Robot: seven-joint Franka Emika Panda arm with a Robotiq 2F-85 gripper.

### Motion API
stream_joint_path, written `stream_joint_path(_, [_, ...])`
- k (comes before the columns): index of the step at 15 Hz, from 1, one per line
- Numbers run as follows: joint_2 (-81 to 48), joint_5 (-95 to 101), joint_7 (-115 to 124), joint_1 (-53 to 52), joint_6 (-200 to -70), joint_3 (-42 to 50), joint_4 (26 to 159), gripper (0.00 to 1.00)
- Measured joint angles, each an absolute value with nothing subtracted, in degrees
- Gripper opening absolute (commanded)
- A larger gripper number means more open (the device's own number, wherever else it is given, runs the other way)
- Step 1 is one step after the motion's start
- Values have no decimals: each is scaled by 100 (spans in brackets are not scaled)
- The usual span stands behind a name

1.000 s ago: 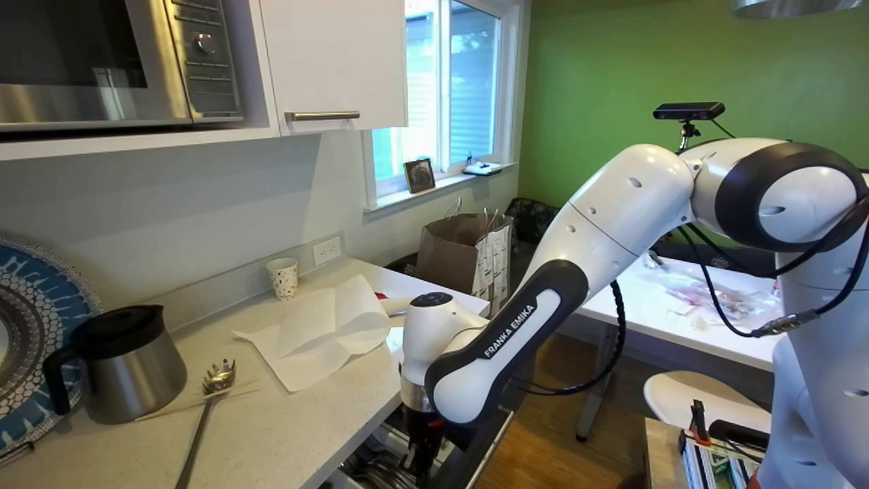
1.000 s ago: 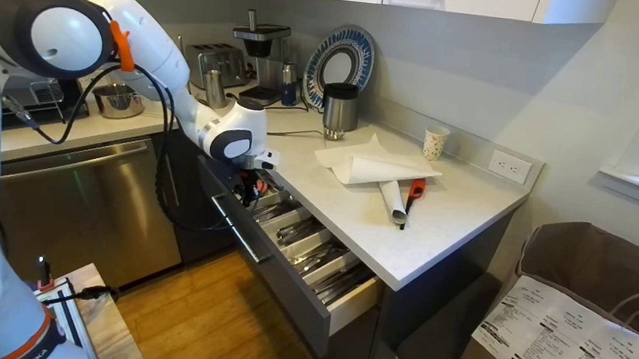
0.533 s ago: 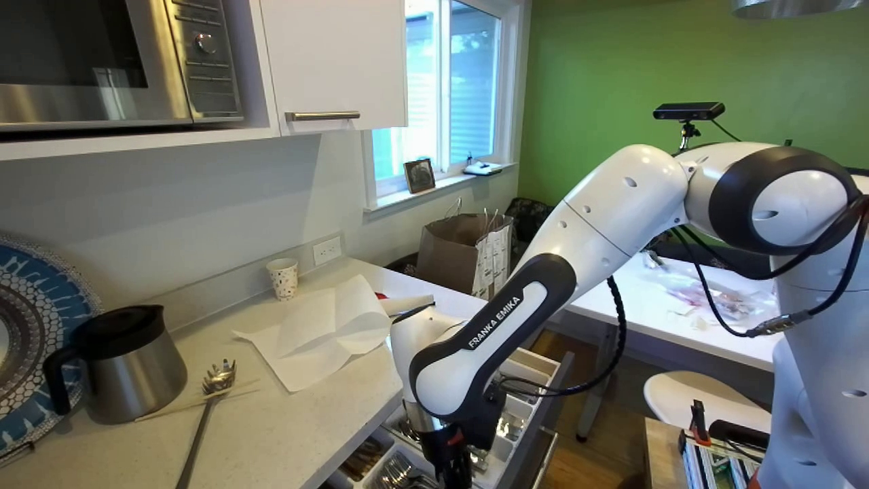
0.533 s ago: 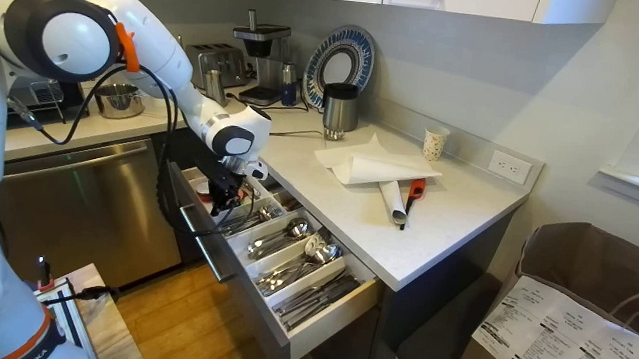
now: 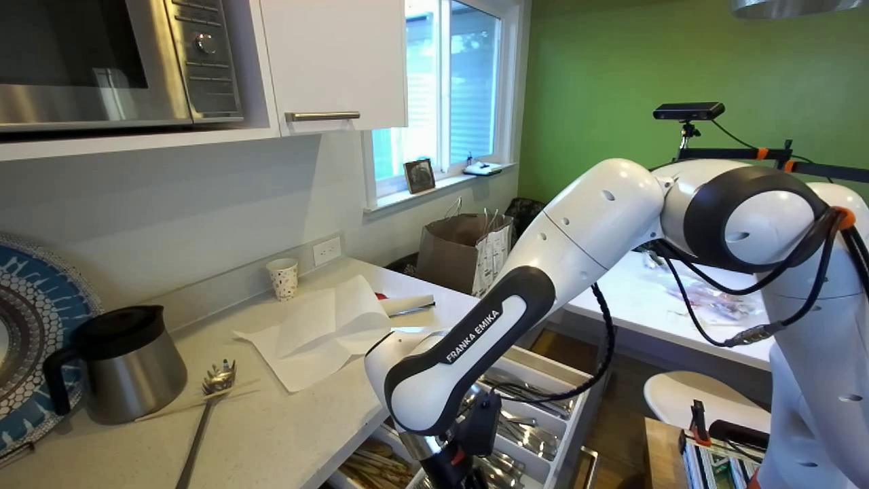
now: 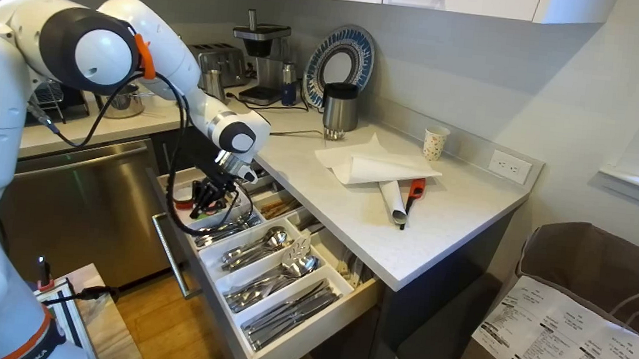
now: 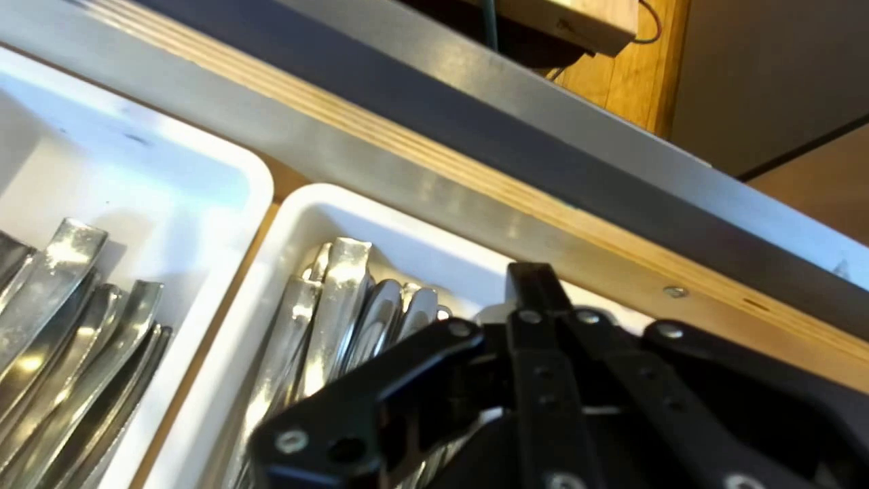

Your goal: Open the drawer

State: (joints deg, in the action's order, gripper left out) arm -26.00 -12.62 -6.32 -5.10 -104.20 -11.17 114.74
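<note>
The drawer [image 6: 313, 338] stands wide open, its dark front pulled out from the counter; it also shows in an exterior view [image 5: 592, 397] and the wrist view [image 7: 380, 132]. A white divided cutlery tray [image 7: 326, 191] inside holds shiny metal utensils [image 6: 260, 250]. The drawer's bar handle [image 6: 171, 256] is on the outer face, apart from my gripper. My gripper [image 6: 199, 209] points down at the drawer's end by the dishwasher. In the wrist view its fingertips [image 7: 540, 282] are together, with nothing seen between them, close to the front wall. Whether they touch that wall cannot be told.
The counter edge [image 6: 327, 218] runs above the drawer's back. On the counter are paper [image 6: 379, 165], a red lighter [image 6: 416, 189], a cup [image 6: 434, 142] and a carafe [image 6: 341, 105]. A dishwasher [image 6: 88, 210] stands beside the drawer, and a paper bag [image 6: 558, 255] on the right.
The drawer has slid farther out from under the counter, showing more tray and utensils. My gripper has moved outward with it, away from the counter.
</note>
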Motion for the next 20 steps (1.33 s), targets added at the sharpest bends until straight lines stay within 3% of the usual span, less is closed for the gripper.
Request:
stream_joint_path(8, [-3207,-1029,-799,-836,-9087,-1128,10665,0])
stream_joint_path(12, [-3344,-751,-619,-956,-9168,-1062,10348,2])
stream_joint_path(13, [-3294,-633,-521,-981,-9325,-1018,10304,27])
stream_joint_path(15, [-3089,-489,-335,-985,-9607,-951,10266,30])
stream_joint_path(20, [-2259,-282,262,-1050,-10411,-901,10473,68])
